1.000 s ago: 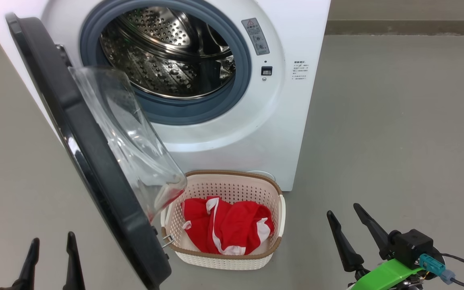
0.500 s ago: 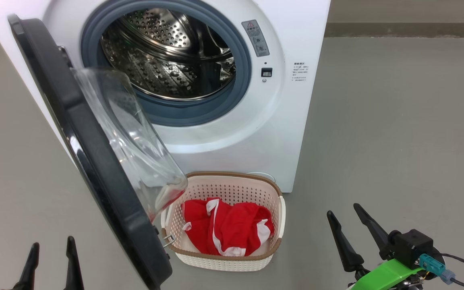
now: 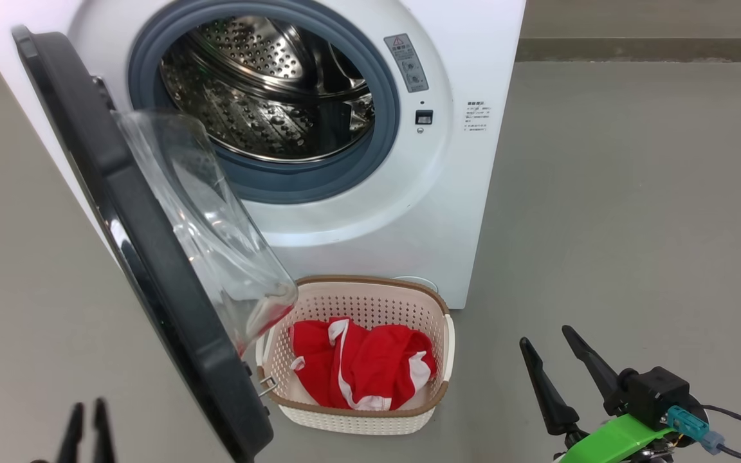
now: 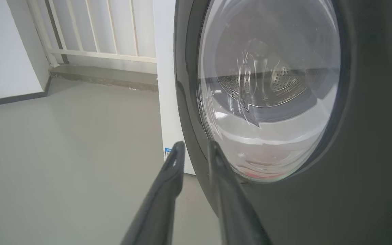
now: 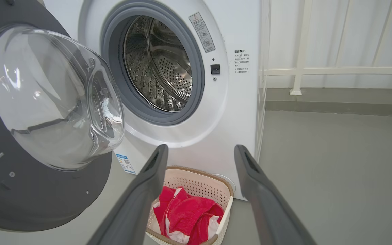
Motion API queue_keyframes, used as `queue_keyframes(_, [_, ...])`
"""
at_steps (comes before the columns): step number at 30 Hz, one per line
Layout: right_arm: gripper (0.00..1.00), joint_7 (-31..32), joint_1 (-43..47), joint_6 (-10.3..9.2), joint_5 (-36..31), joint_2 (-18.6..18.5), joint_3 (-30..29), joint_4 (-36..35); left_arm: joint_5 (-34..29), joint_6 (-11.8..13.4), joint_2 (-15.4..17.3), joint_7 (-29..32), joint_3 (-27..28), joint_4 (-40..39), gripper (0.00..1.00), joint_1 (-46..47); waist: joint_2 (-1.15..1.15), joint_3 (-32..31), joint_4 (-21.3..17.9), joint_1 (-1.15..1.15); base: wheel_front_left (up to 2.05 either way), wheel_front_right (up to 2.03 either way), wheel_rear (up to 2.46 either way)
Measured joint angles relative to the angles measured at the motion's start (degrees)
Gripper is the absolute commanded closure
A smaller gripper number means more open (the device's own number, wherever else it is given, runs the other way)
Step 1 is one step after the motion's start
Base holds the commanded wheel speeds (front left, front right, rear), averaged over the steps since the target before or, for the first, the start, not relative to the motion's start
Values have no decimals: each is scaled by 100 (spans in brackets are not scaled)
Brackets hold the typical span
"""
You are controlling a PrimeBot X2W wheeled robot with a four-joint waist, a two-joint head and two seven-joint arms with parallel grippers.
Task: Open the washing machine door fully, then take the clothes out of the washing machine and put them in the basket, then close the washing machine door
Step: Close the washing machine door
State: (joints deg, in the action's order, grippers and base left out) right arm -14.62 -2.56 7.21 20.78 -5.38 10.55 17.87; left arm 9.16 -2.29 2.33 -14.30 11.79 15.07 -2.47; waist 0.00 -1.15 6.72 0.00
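My left fingers (image 4: 164,190), narrowly apart, sit beside the washing machine door (image 4: 369,170); my right fingers (image 5: 139,200) spread wide, basket (image 5: 201,183) of clothes (image 5: 189,214) beyond.

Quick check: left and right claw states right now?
Left claw: open only by a narrow gap, holding nothing.
Right claw: wide open, holding nothing.

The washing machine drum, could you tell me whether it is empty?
Empty where visible: the drum shows bare steel; the clothes lie in the basket.
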Motion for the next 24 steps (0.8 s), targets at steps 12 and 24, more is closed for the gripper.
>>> queue_keyframes(12, [0,-1,1,0,1,3,7,1,3081,24,-12,331,-29,-196,100,582,0,-6,-24,0,0,0,0])
queue_keyframes(24, [0,-1,2,0,40,12,-14,-1,6475,1245,-30,2195,265,-2303,100,874,0,27,-84,0,0,0,0])
